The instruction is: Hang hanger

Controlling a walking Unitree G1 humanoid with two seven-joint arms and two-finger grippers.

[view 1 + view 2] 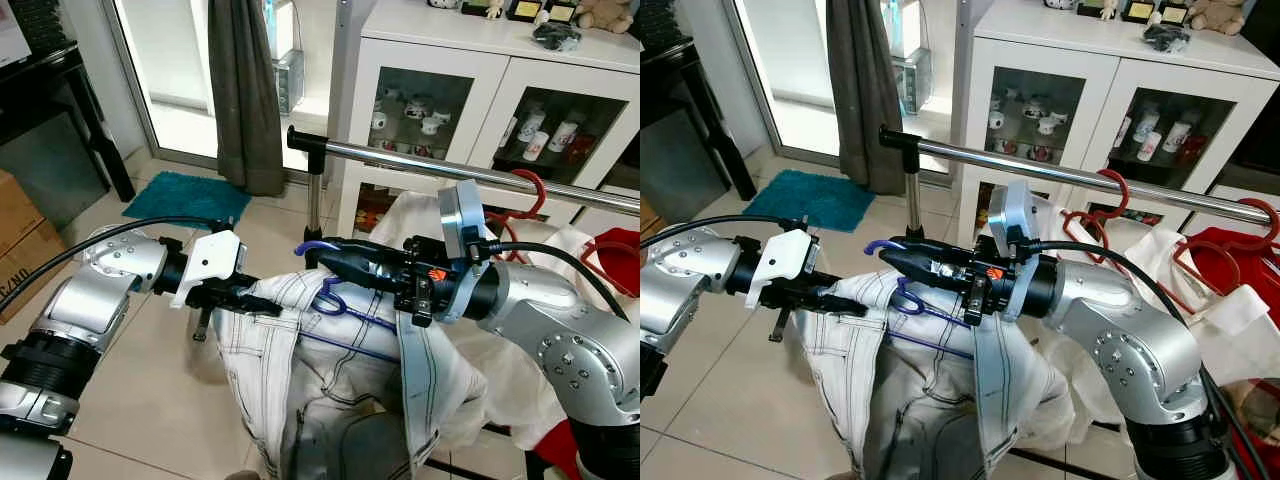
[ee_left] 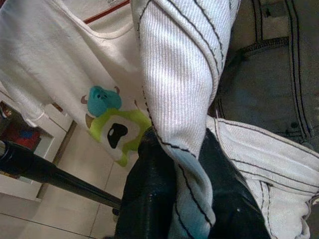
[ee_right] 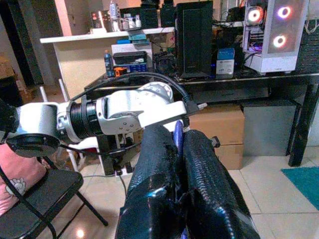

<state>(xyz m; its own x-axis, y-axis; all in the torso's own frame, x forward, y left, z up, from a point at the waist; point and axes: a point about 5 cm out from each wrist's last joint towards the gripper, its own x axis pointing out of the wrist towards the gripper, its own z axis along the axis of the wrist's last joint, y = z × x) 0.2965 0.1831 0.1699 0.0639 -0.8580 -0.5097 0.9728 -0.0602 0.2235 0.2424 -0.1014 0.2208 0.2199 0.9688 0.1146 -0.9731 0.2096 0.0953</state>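
A blue hanger (image 1: 312, 247) carries white striped trousers (image 1: 290, 340), held just below and in front of the silver clothes rail (image 1: 420, 160). My right gripper (image 1: 325, 254) is shut on the hanger near its hook; the right wrist view shows the blue hanger (image 3: 178, 135) pinched between the black fingers (image 3: 154, 169). My left gripper (image 1: 235, 295) is shut on the trousers' waistband at the left side. In the left wrist view the striped cloth (image 2: 179, 59) runs down between the fingers (image 2: 144, 199). The rail's black end cap (image 1: 887, 137) is above the hook.
Red hangers (image 1: 1110, 187) with white and red clothes (image 1: 1230, 270) hang further right on the rail. Behind stands a white glass-door cabinet (image 1: 440, 70). A grey curtain (image 1: 245, 90), a teal mat (image 1: 185, 195) and a cardboard box (image 1: 20, 240) lie to the left.
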